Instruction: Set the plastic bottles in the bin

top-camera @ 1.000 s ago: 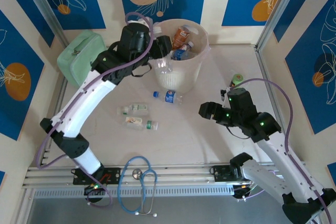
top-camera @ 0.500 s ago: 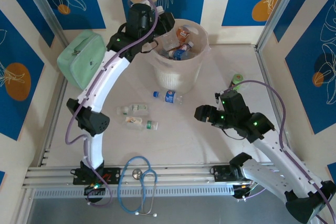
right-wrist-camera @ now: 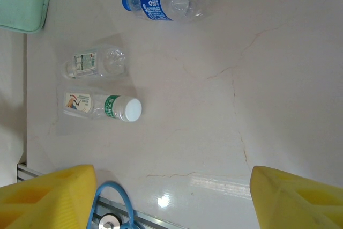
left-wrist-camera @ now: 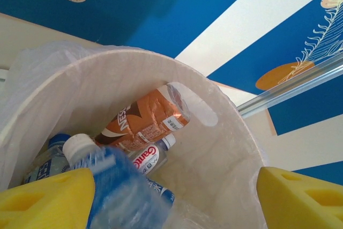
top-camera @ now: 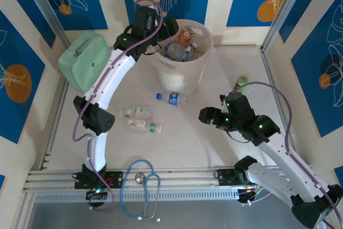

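Cream-white bin (top-camera: 182, 79) directly below left pincer (left-wrist-camera: 177, 186), yellow fingers (left-wrist-camera: 43, 197) spread wide, blurred blue-labelled bottle (left-wrist-camera: 123, 186) seemingly loose between them above the pile (left-wrist-camera: 144, 122) inside. Hold centred over the opening through the drop, then lift straight up clear of the liner (left-wrist-camera: 27, 73). Right pincer (right-wrist-camera: 171, 191) spread, empty, over bench (right-wrist-camera: 268, 79) with stray bottles (right-wrist-camera: 102, 106).

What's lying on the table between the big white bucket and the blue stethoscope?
Seen from the top view, lying on their sides: a blue-label bottle nearest the bin, then a clear bottle and a white-capped bottle.
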Controlling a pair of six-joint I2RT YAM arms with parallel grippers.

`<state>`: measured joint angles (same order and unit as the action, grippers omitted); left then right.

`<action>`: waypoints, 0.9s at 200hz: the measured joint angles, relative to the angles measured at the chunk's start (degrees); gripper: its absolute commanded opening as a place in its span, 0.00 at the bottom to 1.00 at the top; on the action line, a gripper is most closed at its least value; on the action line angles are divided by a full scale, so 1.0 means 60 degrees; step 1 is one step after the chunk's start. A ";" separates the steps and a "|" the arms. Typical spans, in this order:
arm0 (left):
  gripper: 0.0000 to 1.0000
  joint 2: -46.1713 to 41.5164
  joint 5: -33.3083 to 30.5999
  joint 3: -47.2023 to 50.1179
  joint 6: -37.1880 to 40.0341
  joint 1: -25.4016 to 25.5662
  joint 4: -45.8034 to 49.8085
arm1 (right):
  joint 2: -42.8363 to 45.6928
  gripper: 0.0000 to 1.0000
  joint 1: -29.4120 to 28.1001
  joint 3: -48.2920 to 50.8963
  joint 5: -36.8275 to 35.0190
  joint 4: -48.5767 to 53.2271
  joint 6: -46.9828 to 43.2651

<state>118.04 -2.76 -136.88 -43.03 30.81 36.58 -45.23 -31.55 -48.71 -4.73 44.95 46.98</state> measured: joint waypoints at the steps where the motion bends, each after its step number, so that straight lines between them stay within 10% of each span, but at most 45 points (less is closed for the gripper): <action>1: 0.79 0.0000 0.0000 0.0000 0.0000 0.0000 0.0004 | 0.0000 0.77 0.0000 0.0000 0.0000 -0.0004 0.0000; 57: 0.79 -0.0969 -0.0197 0.0543 0.0561 0.0000 0.0335 | -0.0426 0.84 -0.0087 -0.0004 0.0044 -0.0379 -0.0390; 134: 0.78 -0.8014 -0.1435 0.8062 0.0794 -0.0237 -0.0255 | -0.1282 0.92 0.0073 0.1778 -0.0018 -0.4339 -0.0980; 180: 0.74 -0.9092 -0.1184 1.1675 -0.0146 -0.0761 0.0244 | -0.2703 0.90 0.0991 0.2459 0.1137 -0.7144 -0.1464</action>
<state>63.48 -9.87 -66.83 -43.90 26.24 38.04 -61.45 -25.61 -33.95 2.09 2.09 38.20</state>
